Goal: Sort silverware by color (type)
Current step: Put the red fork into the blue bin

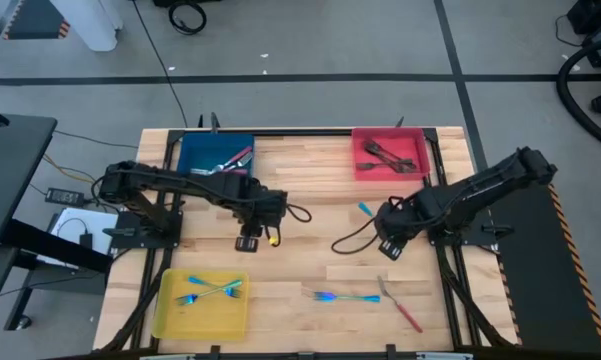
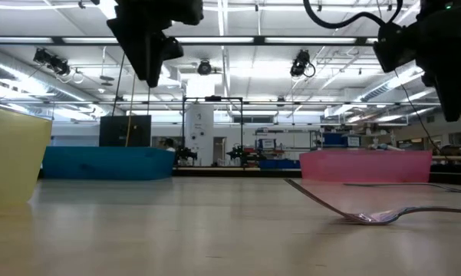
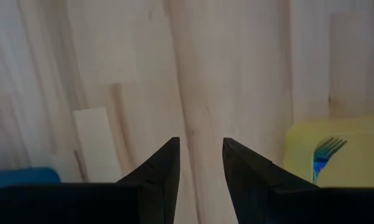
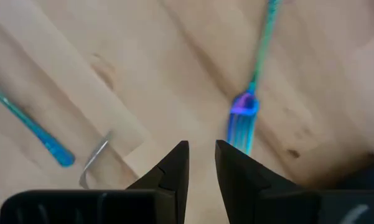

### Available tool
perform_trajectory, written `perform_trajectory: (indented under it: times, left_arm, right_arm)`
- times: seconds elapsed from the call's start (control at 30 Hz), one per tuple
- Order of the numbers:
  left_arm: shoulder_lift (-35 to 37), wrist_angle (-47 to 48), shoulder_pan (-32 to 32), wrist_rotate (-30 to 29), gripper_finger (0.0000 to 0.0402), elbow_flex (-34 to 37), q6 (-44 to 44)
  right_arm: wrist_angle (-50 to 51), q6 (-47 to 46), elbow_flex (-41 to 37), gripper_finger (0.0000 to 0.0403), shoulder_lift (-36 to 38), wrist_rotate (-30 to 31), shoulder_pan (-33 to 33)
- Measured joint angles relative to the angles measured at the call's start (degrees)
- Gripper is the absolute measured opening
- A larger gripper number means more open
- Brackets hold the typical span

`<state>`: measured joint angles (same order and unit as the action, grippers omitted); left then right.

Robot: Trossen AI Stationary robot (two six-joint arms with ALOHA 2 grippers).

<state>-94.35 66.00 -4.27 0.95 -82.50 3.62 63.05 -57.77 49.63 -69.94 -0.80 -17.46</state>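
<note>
On the left of the worktop (image 1: 300,190) the blue tray (image 1: 192,150) at the far side holds a few pieces, two of them red-handled, and the yellow tray (image 1: 166,318) at the near side holds two crossed blue-cyan forks (image 1: 209,293). The left gripper (image 1: 248,243) hangs above bare wood between these two trays; its fingers (image 3: 165,168) stand slightly spread and pinch nothing, with only plank showing in the gap.

Toward the middle, a blue-cyan fork (image 1: 344,297) lies loose on the near worktop, and just beside it lies a red-handled piece (image 1: 400,305). Another blue-cyan fork (image 1: 364,209) lies farther back, close to the right arm.

The right gripper (image 1: 389,249) hovers above the head end of that farther fork. Its fingers (image 4: 174,171) are parted a little and empty; the wrist view shows the fork head (image 4: 241,122) just ahead of the tips. At far right the red tray (image 1: 360,160) holds dark grey pieces.

The step in hand looks like picking the farther blue-cyan fork. To do it well, the right gripper should widen its fingers, centre over the slim handle rather than the tines, turn so the fingers straddle it crosswise, and descend until the tips meet the wood before closing
</note>
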Motion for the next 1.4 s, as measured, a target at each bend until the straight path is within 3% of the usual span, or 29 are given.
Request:
perform_trajectory:
  times: [0.4, 0.63, 0.83, 0.97, 1.4]
  left_arm:
    - [0.0, -2.8, -0.6, -0.1, 0.0121, 0.0, 5.0]
    - [0.0, -3.3, 0.9, -0.1, 0.0121, 0.0, 5.0]
    - [0.0, -3.8, 2.2, -0.1, 0.0121, 0.0, 5.1]
    - [0.0, -4.4, 2.7, -0.1, 0.0121, 0.0, 5.2]
    - [0.0, -5.1, 2.9, 0.0, 0.0121, 0.0, 5.1]
  right_arm:
    - [-2.8, -13.2, 0.0, 0.0115, -11.3, -7.2, -9.7]
    - [-14.1, -19.1, 0.0, 0.013, -14.5, -12.5, -15.5]
    - [-26.1, -24.6, 0.0, 0.013, -15.4, -12.4, -20.5]
    - [-26.5, -26.7, 0.0, 0.013, -17.2, -10.2, -22.4]
    - [-28.7, -26.7, 0.0, 0.013, -22.8, -11.7, -22.7]
